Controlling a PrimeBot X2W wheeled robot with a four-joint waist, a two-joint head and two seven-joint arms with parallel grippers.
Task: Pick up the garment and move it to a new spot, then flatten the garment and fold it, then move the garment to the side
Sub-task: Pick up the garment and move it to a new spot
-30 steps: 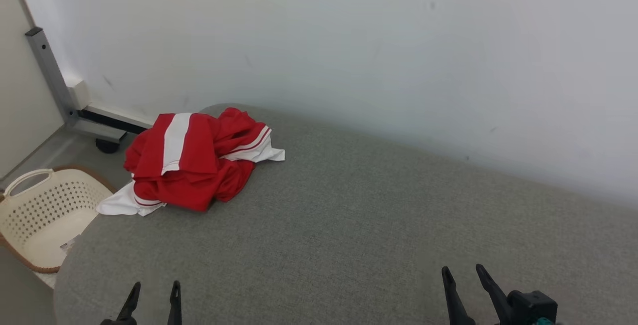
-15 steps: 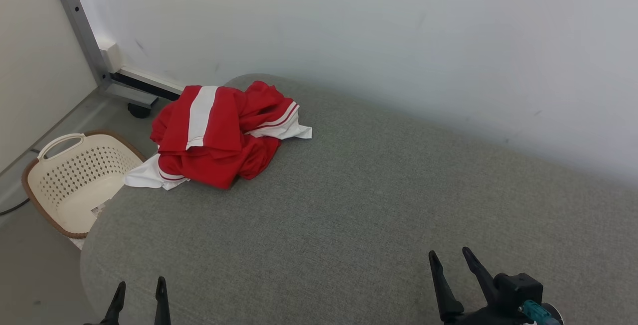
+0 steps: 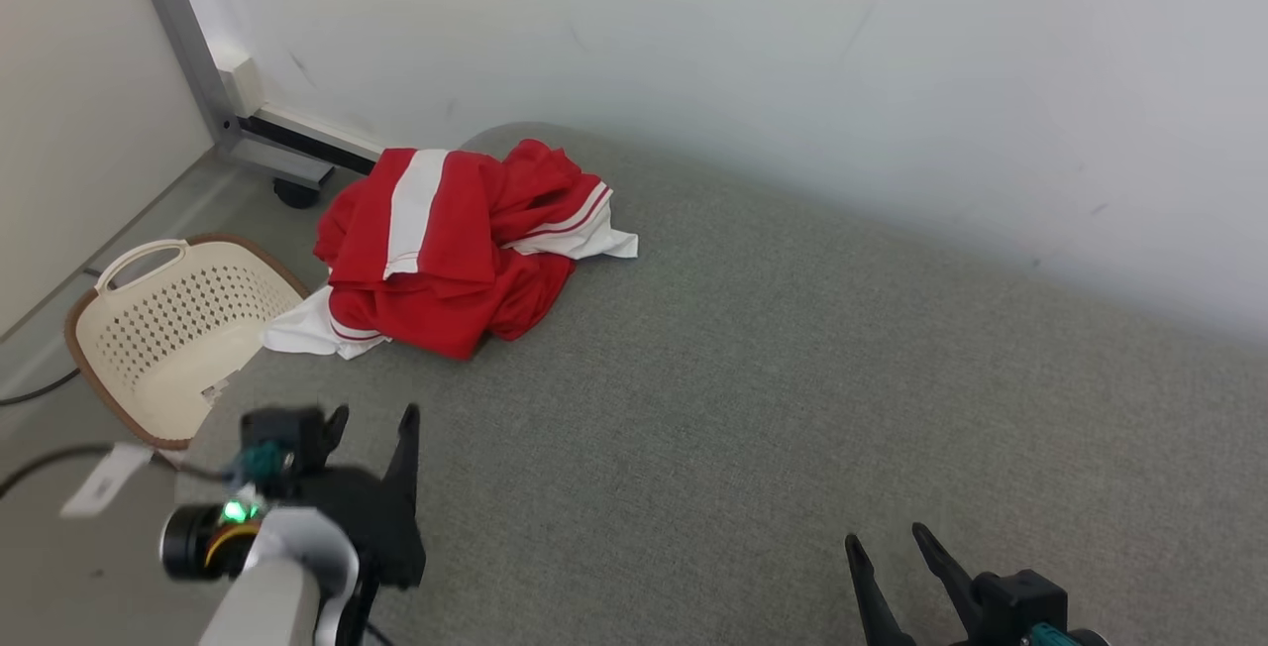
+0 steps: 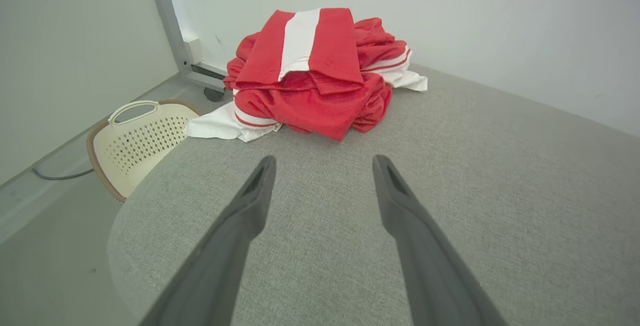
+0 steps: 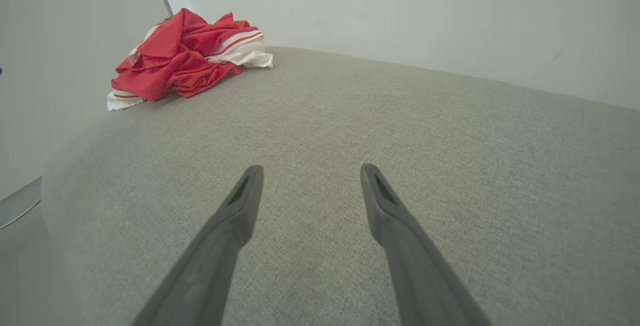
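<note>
The garment [image 3: 456, 245] is a crumpled red heap with white stripes and white edges, lying at the far left corner of the grey fabric surface [image 3: 753, 398]. It also fills the upper middle of the left wrist view as the garment [image 4: 312, 76] and sits far off at the upper left of the right wrist view as the garment [image 5: 185, 58]. My left gripper [image 3: 371, 418] hangs open a short way in front of the heap, empty. My right gripper [image 3: 887, 539] stands open at the lower right, empty, over bare fabric.
A cream perforated basket [image 3: 163, 329] stands on the floor left of the surface, close to the garment's white edge. A grey metal post with a wheeled base [image 3: 243, 131] stands against the white wall behind. The surface's rounded left edge drops to the floor.
My left arm has reached forward toward the garment. The camera has turned, shifting the whole scene right and up. The garment lies as before.
</note>
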